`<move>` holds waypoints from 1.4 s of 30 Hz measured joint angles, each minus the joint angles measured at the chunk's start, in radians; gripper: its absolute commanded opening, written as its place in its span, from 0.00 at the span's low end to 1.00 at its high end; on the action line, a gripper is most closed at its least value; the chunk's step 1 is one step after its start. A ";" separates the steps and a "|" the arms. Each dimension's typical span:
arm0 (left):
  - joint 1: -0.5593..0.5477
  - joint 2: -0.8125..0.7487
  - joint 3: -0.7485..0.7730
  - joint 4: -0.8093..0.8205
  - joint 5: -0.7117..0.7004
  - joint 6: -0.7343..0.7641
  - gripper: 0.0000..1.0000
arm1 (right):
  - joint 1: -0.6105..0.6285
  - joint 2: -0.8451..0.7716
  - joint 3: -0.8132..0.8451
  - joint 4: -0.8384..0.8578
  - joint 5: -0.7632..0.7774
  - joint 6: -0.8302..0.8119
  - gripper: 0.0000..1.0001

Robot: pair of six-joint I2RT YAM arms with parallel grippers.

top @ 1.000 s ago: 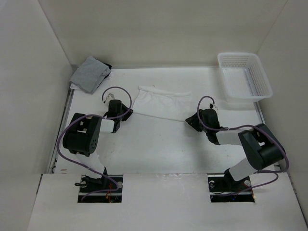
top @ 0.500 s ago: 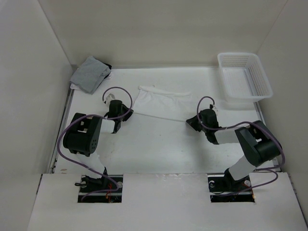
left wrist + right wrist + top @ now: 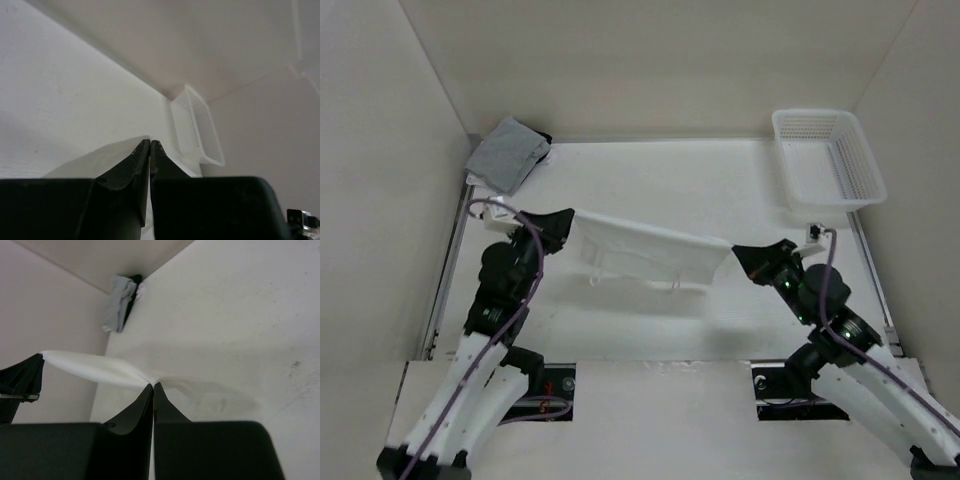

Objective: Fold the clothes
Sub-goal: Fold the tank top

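The clothes (image 3: 645,248), one thin white camisole, hang stretched in the air between my two grippers, above the middle of the table. Its narrow straps (image 3: 596,279) dangle from the lower edge. My left gripper (image 3: 563,222) is shut on the garment's left corner. My right gripper (image 3: 738,250) is shut on the right corner. In the right wrist view the clothes (image 3: 95,367) run taut from my shut right gripper (image 3: 152,384) to the left gripper (image 3: 40,358). In the left wrist view the left gripper (image 3: 150,141) has its jaws pressed together, and the pinched fabric is hidden there.
A folded grey garment (image 3: 508,153) lies in the back left corner, also seen as the grey garment (image 3: 119,302). A white plastic basket (image 3: 825,116) stands at the back right, the same basket (image 3: 196,127) in the left wrist view. Walls enclose the table on three sides.
Both arms have risen and drawn back toward the near edge, lifting the camisole off the table and pulling it taut. The right gripper has shut on its corner.
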 measured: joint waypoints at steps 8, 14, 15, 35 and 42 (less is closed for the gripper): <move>-0.145 -0.465 0.144 -0.487 -0.100 -0.001 0.00 | 0.372 -0.259 0.240 -0.468 0.146 0.053 0.03; -0.161 -0.437 0.062 -0.610 -0.158 -0.014 0.00 | 0.496 -0.100 0.226 -0.522 0.237 0.070 0.04; -0.160 -0.402 0.035 -0.606 -0.164 -0.014 0.00 | 0.472 -0.049 0.212 -0.503 0.230 0.059 0.04; 0.018 0.730 0.141 0.089 -0.135 0.071 0.00 | -0.232 0.983 0.309 0.217 -0.236 -0.077 0.03; -0.016 0.404 -0.039 0.099 -0.115 0.052 0.01 | -0.231 0.752 0.098 0.279 -0.250 -0.071 0.03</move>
